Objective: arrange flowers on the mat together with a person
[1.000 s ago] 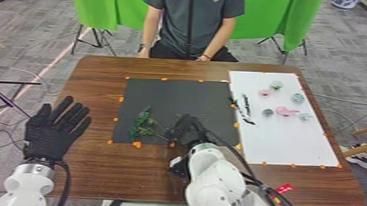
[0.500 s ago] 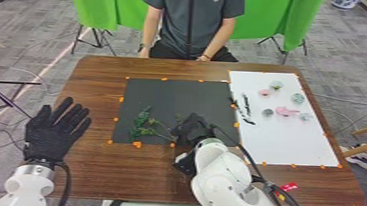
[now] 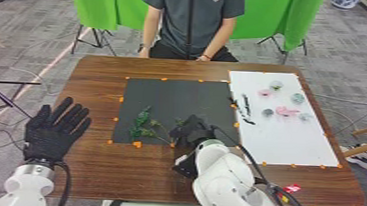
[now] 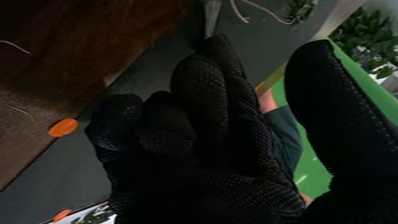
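Observation:
My left hand (image 3: pixel 54 138) is held open above the table's left side, beside the black mat (image 3: pixel 176 93). Over the mat's near right part is my right hand (image 3: pixel 193 130), its fingers loosely extended. Green sprigs (image 3: pixel 142 121) lie on the mat's near left part, left of that hand. In the right wrist view, the right hand (image 4: pixel 204 130) has its thumb apart and nothing visible in its grasp; pale stems (image 4: pixel 258 6) and green leaves (image 4: pixel 300 9) lie beyond the fingertips. Pink flowers (image 3: pixel 286 111) and pale green ones (image 3: pixel 298 98) are on the white sheet (image 3: pixel 289 140).
Dark thin pieces (image 3: pixel 244 111) lie along the white sheet's left side. Orange markers (image 3: pixel 137 144) line the mat's edges. The brown table (image 3: pixel 115 173) reaches around both, and a red tag (image 3: pixel 291 188) is beside the right arm.
My right hand has shifted a little to the right and toward the near edge, uncovering more of the sprigs' stems. The left hand has stayed still.

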